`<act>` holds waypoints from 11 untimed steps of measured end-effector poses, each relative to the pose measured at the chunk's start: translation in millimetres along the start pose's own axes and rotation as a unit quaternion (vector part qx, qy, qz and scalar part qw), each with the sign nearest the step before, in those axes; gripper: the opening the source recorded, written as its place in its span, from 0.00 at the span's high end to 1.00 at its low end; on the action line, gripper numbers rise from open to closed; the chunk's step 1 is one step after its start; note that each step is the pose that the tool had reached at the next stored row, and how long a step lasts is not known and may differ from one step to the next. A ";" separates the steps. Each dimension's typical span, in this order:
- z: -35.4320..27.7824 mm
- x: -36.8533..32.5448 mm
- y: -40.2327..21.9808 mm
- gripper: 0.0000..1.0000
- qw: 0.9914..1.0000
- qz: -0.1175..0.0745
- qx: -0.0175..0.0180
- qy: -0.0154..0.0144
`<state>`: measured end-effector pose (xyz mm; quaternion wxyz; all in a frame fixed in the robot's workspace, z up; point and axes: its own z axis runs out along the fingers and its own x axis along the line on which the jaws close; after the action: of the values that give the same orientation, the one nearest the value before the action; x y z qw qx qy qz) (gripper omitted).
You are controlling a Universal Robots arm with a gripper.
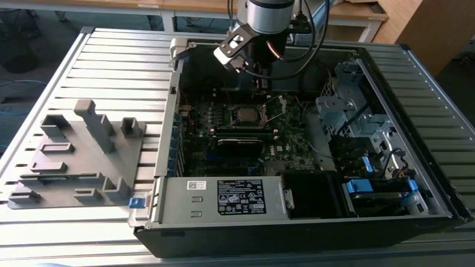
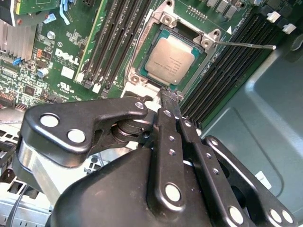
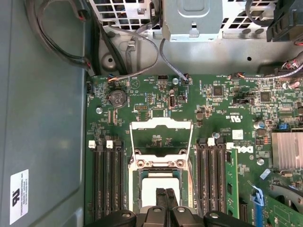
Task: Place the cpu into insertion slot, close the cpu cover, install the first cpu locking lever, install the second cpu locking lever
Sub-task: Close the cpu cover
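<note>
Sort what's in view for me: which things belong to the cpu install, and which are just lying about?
Part of the job:
- cpu, seated in the insertion slot
- cpu cover, flipped open
- locking lever, sticking out free
- gripper, at the slot's edge

Just lying about:
- grey fixture tray
- power supply box
- memory slots
- heat sink

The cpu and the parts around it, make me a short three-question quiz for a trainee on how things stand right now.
1. True or false: the cpu lies in the insertion slot.
2. The cpu cover is: A) shut over the chip, B) swung open, C) lying outside the computer case.
3. In the exterior view, on which side of the case does the grey fixture plate lie?
Key: 1 true; 2 B; 3 the exterior view's left.
</note>
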<state>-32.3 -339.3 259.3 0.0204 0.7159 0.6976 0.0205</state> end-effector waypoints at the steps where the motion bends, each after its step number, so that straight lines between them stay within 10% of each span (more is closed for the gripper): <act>1: 0.0 0.0 0.7 0.89 1.000 0.000 0.000 0.000; 11: 0.3 0.1 5.7 0.89 1.000 0.000 0.000 0.000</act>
<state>-26.6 -339.3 259.3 0.0204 0.7160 0.6975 0.0205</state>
